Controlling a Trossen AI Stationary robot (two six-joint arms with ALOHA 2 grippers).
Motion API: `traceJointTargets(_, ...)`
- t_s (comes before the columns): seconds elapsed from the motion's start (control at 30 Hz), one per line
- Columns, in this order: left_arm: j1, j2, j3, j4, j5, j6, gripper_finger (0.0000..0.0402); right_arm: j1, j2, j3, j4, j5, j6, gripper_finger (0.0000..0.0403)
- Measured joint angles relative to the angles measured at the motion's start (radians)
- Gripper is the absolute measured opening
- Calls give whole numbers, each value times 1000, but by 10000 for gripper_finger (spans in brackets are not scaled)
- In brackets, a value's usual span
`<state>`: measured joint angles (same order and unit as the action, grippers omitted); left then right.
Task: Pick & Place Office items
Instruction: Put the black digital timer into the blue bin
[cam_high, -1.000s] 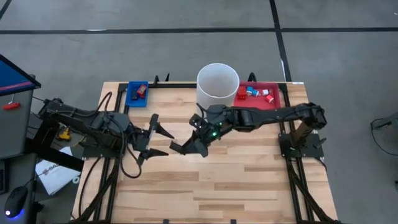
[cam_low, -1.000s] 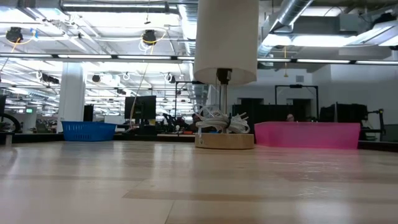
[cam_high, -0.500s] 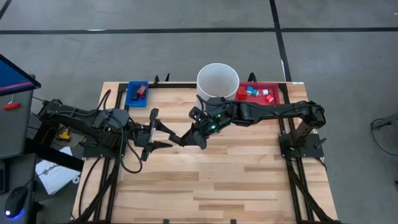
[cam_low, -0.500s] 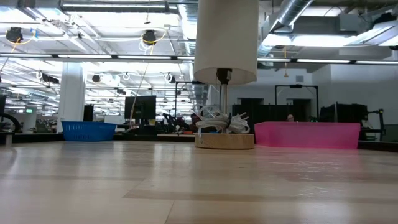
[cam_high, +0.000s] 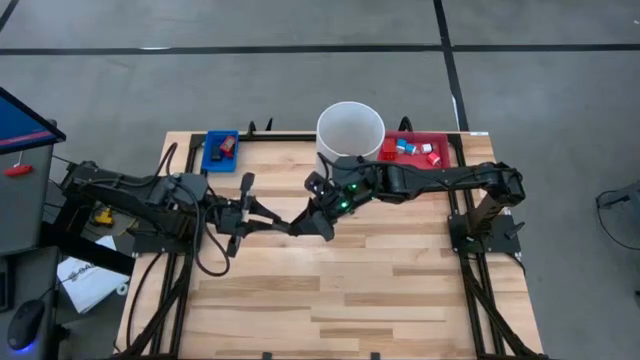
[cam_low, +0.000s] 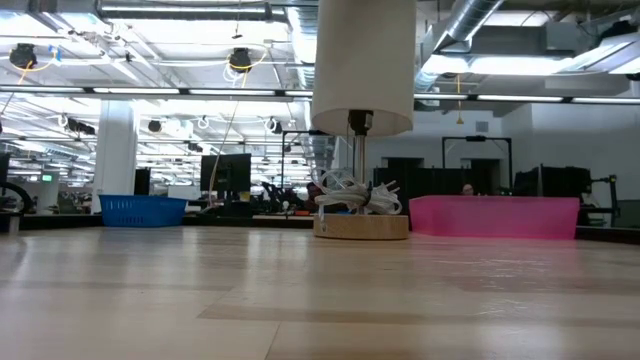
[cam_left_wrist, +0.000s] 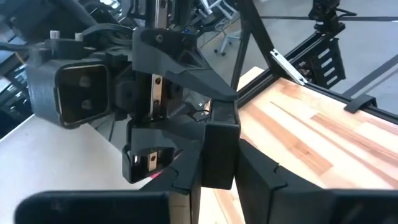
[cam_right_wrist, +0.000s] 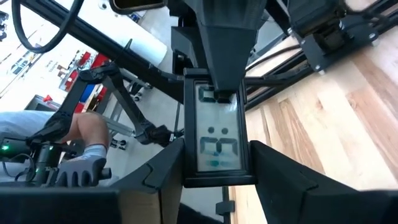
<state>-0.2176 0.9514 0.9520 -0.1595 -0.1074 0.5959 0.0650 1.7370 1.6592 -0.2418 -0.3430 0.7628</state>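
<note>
- The office items I can pick out, besides the clock in my grippers, sit in two trays at the far edge of the table: red and blue-white bits (cam_high: 412, 150) in the red tray (cam_high: 442, 160), and a red piece with a dark one (cam_high: 226, 148) in the blue tray (cam_high: 209, 158).
- Between the trays stands the tall white cylinder (cam_high: 350, 135).
- I see the left gripper (cam_high: 268, 222) and the right gripper (cam_high: 312, 224) meeting tip to tip over the middle of the wooden table (cam_high: 330, 300), just in front of the cylinder.
- In the right wrist view my right fingers (cam_right_wrist: 163, 168) are spread on either side of a small black digital clock.
- In the left wrist view the left fingers (cam_left_wrist: 219, 146) are closed on the edge of the black clock that the right gripper holds.
- A person's gloved hand (cam_right_wrist: 78, 168) shows beyond the table.
</note>
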Motion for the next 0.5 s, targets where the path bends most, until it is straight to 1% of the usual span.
traceJointTargets(0.07,0,-6,0,-8,-20,-12,64,0,-1,0,14,26,-3,172)
traceJointTargets(0.13,2,-14,2,-21,-58,-33,62,0,2,1,33,84,-15,188)
traceJointTargets(0.23,3,-28,2,-76,-116,-46,59,-3,5,0,37,129,-31,211)
traceJointTargets(0.3,3,-47,2,-109,-123,-62,59,-5,4,0,43,157,-41,223)
traceJointTargets(0.4,5,-76,2,-173,-162,-82,59,-10,4,0,32,178,-58,233)
traceJointTargets(0.5,7,-105,2,-249,-254,-113,59,-26,4,0,-4,189,-66,235)
